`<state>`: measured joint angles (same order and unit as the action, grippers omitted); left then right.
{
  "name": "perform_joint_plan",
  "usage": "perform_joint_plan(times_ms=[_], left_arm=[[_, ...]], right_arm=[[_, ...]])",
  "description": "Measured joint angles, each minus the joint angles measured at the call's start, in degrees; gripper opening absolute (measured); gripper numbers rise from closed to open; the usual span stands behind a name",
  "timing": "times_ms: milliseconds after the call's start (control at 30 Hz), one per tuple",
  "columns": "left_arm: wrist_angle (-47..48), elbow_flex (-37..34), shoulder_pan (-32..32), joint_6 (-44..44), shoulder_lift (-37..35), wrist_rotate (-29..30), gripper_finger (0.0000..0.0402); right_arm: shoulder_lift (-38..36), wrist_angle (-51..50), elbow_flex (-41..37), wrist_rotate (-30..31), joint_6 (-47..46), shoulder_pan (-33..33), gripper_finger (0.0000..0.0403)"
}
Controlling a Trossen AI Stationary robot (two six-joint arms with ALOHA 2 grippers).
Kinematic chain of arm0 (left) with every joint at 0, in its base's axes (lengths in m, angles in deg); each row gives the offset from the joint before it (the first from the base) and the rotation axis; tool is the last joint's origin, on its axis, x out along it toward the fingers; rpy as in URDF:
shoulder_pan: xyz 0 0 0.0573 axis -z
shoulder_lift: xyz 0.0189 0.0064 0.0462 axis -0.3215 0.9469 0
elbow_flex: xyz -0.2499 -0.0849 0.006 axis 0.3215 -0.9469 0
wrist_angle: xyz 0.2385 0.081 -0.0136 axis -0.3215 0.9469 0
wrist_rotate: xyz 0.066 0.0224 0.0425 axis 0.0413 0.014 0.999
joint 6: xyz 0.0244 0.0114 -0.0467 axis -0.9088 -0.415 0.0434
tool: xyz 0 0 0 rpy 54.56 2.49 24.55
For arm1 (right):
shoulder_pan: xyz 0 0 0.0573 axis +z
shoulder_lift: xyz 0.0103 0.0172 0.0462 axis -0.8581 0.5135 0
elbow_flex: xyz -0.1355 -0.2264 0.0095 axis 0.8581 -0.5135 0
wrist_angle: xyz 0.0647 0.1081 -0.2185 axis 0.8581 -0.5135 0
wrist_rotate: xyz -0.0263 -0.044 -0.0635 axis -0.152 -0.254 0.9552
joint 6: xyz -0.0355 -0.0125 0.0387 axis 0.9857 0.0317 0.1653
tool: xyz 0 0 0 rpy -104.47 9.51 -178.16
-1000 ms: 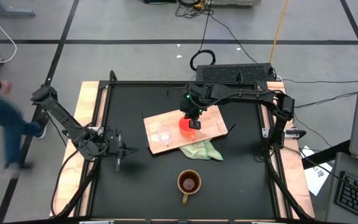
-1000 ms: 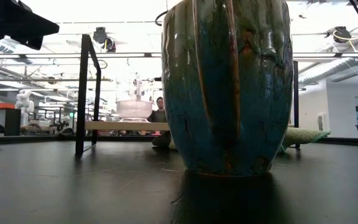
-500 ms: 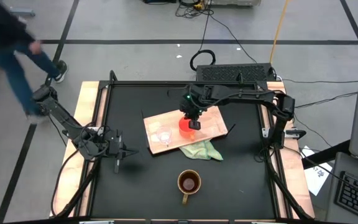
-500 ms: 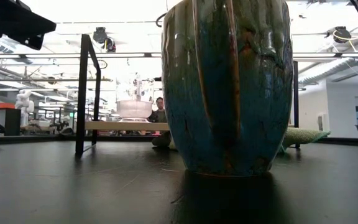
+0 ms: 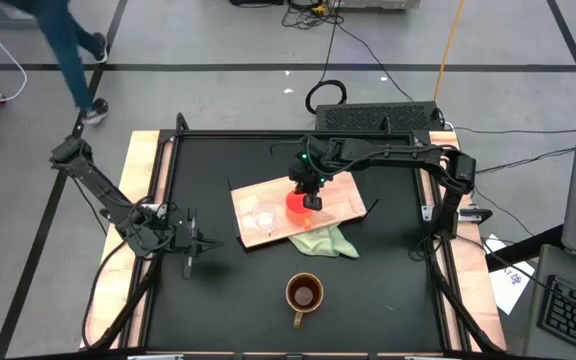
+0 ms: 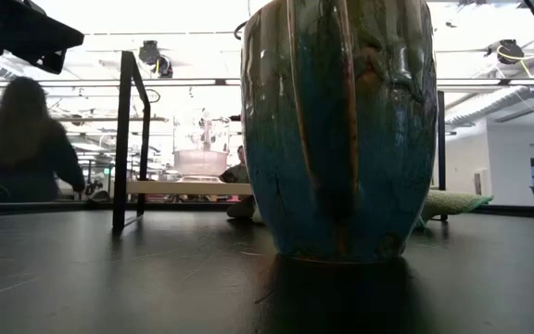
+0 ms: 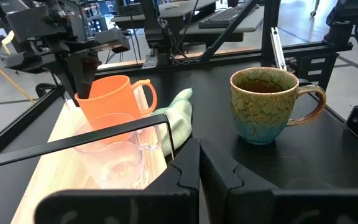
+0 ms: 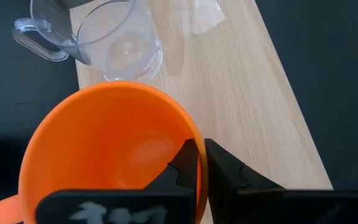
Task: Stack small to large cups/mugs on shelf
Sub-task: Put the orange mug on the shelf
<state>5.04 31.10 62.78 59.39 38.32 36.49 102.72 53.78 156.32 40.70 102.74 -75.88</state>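
Observation:
The light-wood shelf board (image 5: 343,203) stands raised on black frame legs at the table's middle, a pale green cloth (image 5: 324,241) on the table under its near edge. The clear glass cup (image 5: 261,218) stands on the board's left part. The orange mug (image 5: 296,201) is over the board's middle, and my right gripper (image 5: 311,192) is shut on its rim. The olive-brown mug (image 5: 303,294) stands on the black table near the near edge and fills the low view (image 6: 341,130). My left gripper (image 5: 190,246) waits shut, low at the table's left, touching nothing. My right gripper pinches the orange mug's rim (image 8: 197,144) on the side away from the handle (image 7: 148,93). One finger (image 8: 186,167) is inside the mug and one (image 8: 224,169) outside. The fingers come from above, pointing down. The mug is upright; whether its base rests on the board I cannot tell.
Black table top lies open to the left, right and far side of the board. A black frame post (image 6: 123,139) stands at the far left. A person (image 6: 21,148) is on the floor beyond the table's left side.
Neither arm nor any cup has visibly moved. A person has walked across the floor beyond the table's far left corner.

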Motion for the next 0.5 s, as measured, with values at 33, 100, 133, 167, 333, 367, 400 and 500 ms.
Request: perform_joint_plan(times_ms=[33,100,133,167,333,367,400,500], left_arm=[[0.0,0.0,0.0,0.0,0.0,0.0,0.0008],[0.0,0.0,0.0,0.0,0.0,0.0,0.0008],[0.0,0.0,0.0,0.0,0.0,0.0,0.0008],[0.0,0.0,0.0,0.0,0.0,0.0,0.0008],[0.0,0.0,0.0,0.1,0.0,0.0,0.0008],[0.0,0.0,0.0,0.1,0.0,0.0,0.0008],[0.1,0.0,0.0,0.1,0.0,0.0,0.0008],[0.1,0.0,0.0,0.1,0.0,0.0,0.0008]], right_arm=[[0.0,0.0,0.0,0.0,0.0,0.0,0.0004],[0.0,0.2,0.0,0.0,0.1,0.0,0.0007],[0.0,0.3,0.0,0.1,0.2,0.0,0.0011],[-0.1,0.3,-0.1,0.1,0.3,0.0,0.0016],[0.0,-0.7,-0.3,0.5,0.0,0.0,0.0059],[0.0,-0.6,-0.3,0.4,0.0,0.0,0.0068],[0.0,-0.6,-0.3,0.4,0.0,0.0,0.0077],[-0.1,-0.4,-0.2,0.4,-0.9,0.0,0.0100]])
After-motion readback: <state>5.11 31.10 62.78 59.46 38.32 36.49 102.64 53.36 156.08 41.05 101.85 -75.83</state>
